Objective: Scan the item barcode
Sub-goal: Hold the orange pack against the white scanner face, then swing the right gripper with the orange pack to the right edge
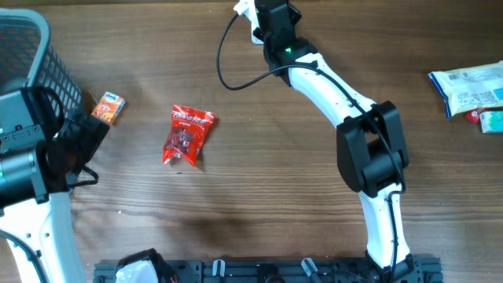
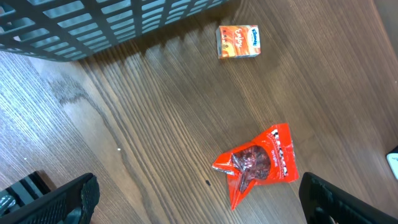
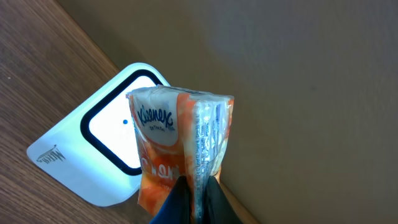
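My right gripper [image 3: 196, 186] is shut on the seam of an orange-and-white Kleenex tissue pack [image 3: 177, 134]. It holds the pack upright right in front of the white barcode scanner [image 3: 102, 146], whose black-framed window glows. In the overhead view this gripper [image 1: 271, 17] sits at the table's far edge, over the scanner [image 1: 245, 9]; the pack is hidden under it there. My left gripper [image 2: 199, 208] hangs open above the table at the left, its fingers [image 2: 65, 199] wide apart, with a red snack bag [image 2: 258, 163] lying just ahead of it.
The red snack bag [image 1: 187, 135] lies left of centre. A second small orange tissue pack [image 1: 109, 108] rests beside a dark wire basket [image 1: 35, 55] at the far left. Pale food packets [image 1: 471, 88] lie at the right edge. A black cable [image 1: 228, 59] loops along my right arm.
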`<state>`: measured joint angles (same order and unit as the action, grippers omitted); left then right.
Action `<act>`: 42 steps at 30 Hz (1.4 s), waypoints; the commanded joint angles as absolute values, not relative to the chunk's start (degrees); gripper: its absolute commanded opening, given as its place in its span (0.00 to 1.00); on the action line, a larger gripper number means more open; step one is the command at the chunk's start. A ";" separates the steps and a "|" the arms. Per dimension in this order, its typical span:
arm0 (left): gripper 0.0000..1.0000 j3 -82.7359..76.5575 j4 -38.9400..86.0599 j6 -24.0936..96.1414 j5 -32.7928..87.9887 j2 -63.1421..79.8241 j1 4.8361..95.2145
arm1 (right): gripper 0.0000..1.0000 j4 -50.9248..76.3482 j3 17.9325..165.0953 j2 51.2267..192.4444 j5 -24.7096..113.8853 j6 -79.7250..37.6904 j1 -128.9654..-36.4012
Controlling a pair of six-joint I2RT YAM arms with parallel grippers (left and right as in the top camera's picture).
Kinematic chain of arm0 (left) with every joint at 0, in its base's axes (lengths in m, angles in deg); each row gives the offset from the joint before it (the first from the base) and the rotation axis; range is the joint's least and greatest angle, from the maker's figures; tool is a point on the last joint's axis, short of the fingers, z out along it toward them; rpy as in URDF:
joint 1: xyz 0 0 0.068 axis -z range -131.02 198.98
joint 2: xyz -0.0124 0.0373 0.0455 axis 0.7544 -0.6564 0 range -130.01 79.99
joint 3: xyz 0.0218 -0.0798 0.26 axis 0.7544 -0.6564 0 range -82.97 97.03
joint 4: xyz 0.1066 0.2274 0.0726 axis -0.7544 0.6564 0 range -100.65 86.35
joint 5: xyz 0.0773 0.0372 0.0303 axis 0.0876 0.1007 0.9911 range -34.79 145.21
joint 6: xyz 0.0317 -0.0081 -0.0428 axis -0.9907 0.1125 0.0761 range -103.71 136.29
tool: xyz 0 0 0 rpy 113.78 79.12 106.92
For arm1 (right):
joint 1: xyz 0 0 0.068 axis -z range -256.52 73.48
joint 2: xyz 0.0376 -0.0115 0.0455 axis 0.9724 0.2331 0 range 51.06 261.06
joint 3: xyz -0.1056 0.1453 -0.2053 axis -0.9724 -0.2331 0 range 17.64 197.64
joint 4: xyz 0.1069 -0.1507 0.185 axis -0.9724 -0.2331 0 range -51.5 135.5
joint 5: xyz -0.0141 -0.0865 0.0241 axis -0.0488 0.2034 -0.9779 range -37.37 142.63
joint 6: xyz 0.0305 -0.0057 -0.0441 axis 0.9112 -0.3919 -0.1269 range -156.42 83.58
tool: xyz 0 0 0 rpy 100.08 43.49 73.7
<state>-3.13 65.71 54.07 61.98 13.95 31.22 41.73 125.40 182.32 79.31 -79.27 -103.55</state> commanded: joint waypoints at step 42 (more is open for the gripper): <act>1.00 -3.13 65.73 54.04 61.69 13.97 30.80 | 0.04 13.71 126.28 179.31 99.50 -46.35 -73.36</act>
